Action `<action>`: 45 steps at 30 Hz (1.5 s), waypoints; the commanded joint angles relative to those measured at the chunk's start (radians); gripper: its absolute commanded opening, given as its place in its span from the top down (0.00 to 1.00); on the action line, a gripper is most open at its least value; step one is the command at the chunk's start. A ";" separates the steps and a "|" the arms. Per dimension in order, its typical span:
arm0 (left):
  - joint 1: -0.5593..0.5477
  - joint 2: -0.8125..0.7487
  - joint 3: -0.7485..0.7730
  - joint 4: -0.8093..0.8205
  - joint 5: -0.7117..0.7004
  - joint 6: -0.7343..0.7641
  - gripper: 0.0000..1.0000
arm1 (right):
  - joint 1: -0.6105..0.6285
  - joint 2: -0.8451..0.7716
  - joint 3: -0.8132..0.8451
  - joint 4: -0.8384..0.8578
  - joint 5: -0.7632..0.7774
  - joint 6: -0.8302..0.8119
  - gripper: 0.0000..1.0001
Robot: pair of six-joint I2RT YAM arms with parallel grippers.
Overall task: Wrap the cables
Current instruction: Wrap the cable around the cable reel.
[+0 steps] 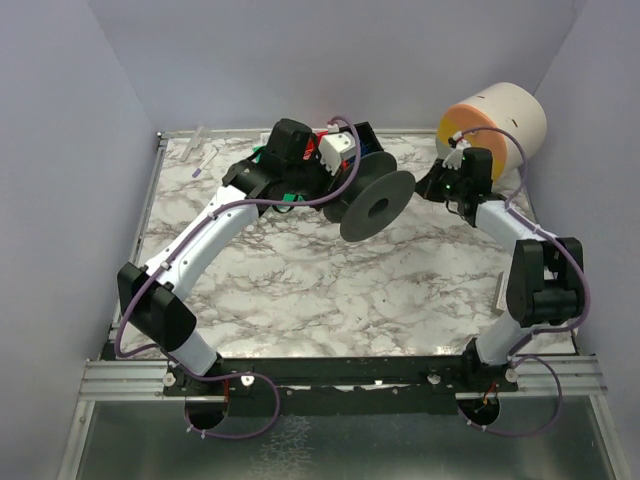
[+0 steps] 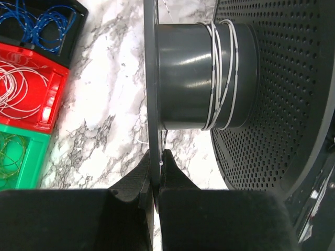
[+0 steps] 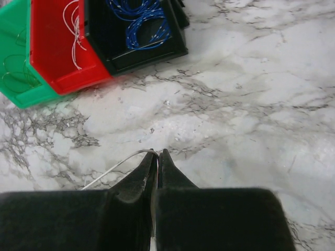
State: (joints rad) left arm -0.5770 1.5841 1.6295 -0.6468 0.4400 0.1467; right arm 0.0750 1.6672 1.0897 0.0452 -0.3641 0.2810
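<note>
A dark grey spool (image 1: 375, 205) is held in the air at the back middle. In the left wrist view its core (image 2: 183, 78) carries a few turns of whitish cable (image 2: 220, 73). My left gripper (image 2: 155, 163) is shut on the spool's thin flange (image 2: 151, 78); it also shows in the top view (image 1: 338, 190). My right gripper (image 3: 157, 155) is shut on the whitish cable (image 3: 112, 170), which trails off to the left; in the top view this gripper (image 1: 428, 185) is just right of the spool. Loose coils of blue cable (image 3: 138, 23), whitish cable (image 3: 73, 26) and green cable (image 2: 10, 154) lie in bins.
Black (image 2: 73, 31), red (image 2: 49, 110) and green (image 2: 34, 162) bins stand side by side, behind the left arm. A large cream and orange roll (image 1: 495, 125) lies at the back right corner. The spool's perforated flange (image 2: 282, 94) is close on the right of my left gripper.
</note>
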 commanded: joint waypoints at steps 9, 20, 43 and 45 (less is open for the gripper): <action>-0.079 0.020 0.082 -0.044 -0.164 0.109 1.00 | -0.132 -0.104 -0.104 0.260 -0.301 0.189 1.00; -0.086 0.043 0.200 -0.034 -0.239 0.060 1.00 | -0.139 -0.020 0.020 0.158 -0.701 -0.126 0.85; -0.063 0.129 0.546 -0.013 0.000 -0.190 1.00 | -0.010 -0.059 -0.203 0.801 -1.155 0.050 0.35; -0.063 0.132 0.548 -0.009 0.006 -0.198 1.00 | 0.015 -0.049 -0.196 0.802 -1.192 0.059 0.34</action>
State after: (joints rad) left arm -0.6403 1.7184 2.1323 -0.7368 0.3702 0.0143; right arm 0.0353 1.6363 0.8940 0.7570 -1.4425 0.3065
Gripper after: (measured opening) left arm 0.020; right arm 0.650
